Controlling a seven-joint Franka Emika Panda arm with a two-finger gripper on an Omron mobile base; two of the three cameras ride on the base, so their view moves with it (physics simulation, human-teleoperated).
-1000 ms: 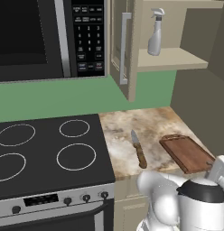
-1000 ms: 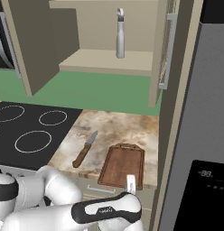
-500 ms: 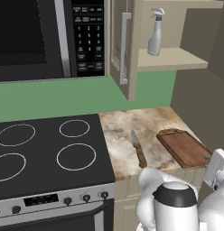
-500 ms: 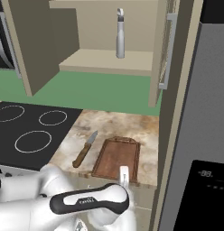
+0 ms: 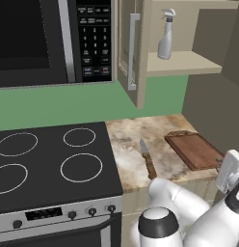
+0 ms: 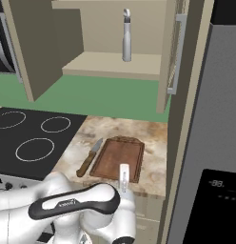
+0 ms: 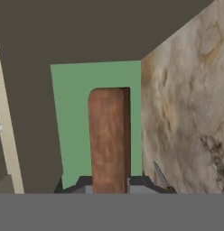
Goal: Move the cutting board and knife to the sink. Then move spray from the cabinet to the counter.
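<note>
The reddish-brown cutting board (image 5: 191, 148) (image 6: 117, 157) is held up above the marbled counter (image 5: 128, 140) at the right. My gripper (image 6: 123, 180) (image 5: 222, 164) is shut on its near edge. In the hand view the cutting board (image 7: 109, 135) runs away from between my fingertips, with a strip of green wall between it and the counter (image 7: 186, 108). The knife (image 5: 148, 161) (image 6: 89, 159) lies left of the board, blade toward the wall. The spray (image 5: 165, 37) (image 6: 126, 38) stands upright on the shelf of the open cabinet (image 5: 184, 65) (image 6: 110, 66). The sink is out of view.
A black stovetop (image 5: 49, 159) (image 6: 34, 136) borders the counter on the left, under a microwave (image 5: 44, 38). The cabinet's open doors (image 5: 133, 53) (image 6: 174, 52) hang over the counter. A grey fridge (image 6: 210, 143) walls off the right side.
My arm has swung across below the counter's front. The hand has come up at the board's near edge, and the board has risen off the counter with it.
</note>
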